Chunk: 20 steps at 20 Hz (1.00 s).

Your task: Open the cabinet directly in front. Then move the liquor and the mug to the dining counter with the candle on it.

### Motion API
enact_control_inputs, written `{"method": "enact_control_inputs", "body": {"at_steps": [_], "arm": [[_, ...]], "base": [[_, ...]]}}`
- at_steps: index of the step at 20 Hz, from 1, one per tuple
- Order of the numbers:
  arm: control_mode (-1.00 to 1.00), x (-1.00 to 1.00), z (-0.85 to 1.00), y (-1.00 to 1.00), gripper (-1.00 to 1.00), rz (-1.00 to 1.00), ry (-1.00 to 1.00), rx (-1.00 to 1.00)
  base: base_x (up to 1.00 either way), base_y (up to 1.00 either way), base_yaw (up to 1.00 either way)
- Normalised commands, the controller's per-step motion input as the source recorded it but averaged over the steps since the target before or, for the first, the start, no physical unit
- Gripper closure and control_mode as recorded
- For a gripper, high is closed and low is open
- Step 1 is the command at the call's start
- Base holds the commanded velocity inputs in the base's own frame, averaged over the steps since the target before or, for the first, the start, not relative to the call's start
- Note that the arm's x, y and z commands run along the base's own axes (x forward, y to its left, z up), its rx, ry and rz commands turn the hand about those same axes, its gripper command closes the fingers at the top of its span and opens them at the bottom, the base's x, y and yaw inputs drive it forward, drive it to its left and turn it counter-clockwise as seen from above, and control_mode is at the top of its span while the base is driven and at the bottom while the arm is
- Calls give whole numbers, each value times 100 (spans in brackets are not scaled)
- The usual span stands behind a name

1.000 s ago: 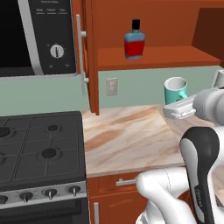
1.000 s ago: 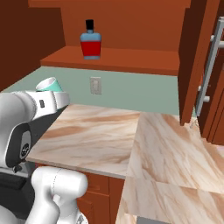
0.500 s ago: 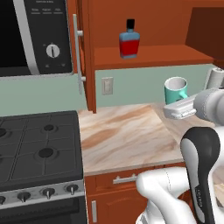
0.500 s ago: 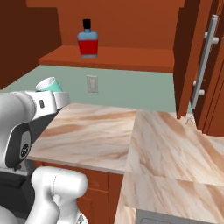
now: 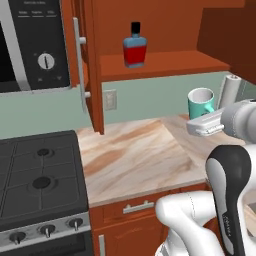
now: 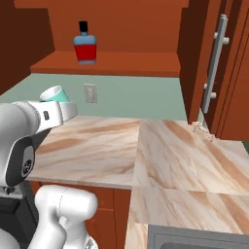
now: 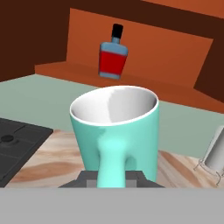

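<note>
The teal mug point(image 7: 114, 127) with a white inside hangs upright in the air, and my gripper point(image 7: 112, 177) is shut on its handle. From the base views the mug point(image 5: 201, 102) point(image 6: 54, 94) is above the marble worktop, in front of the green wall. The liquor point(image 5: 135, 47) point(image 6: 85, 44) point(image 7: 112, 54), blue over red with a black cap, stands on the lowest shelf of the open cabinet point(image 5: 160, 62). The cabinet doors point(image 5: 92, 65) point(image 6: 228, 73) are swung wide. The dining counter and the candle are out of view.
A black stove point(image 5: 35, 180) and a microwave point(image 5: 30, 45) are at the left. A paper towel roll point(image 5: 231, 90) stands on the marble worktop point(image 5: 135, 160) behind the mug. A wall outlet point(image 5: 109, 99) is under the shelf. A sink edge point(image 6: 194, 238) lies at the lower right.
The whole picture has slid left in both base views, so the camera has moved right. The mug stays in the shut gripper and the liquor stays on the shelf.
</note>
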Motion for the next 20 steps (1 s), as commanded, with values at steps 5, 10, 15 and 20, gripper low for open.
{"method": "enact_control_inputs", "body": {"at_steps": [5, 10, 15, 20], "arm": [[100, 0, 0, 0, 100, 0, 0, 0], [100, 0, 0, 0, 100, 0, 0, 0], [100, 0, 0, 0, 100, 0, 0, 0], [100, 0, 0, 0, 100, 0, 0, 0]], "base": [[-36, 14, -13], [-48, 5, -16], [-51, 10, -18], [-46, 20, -19]]}}
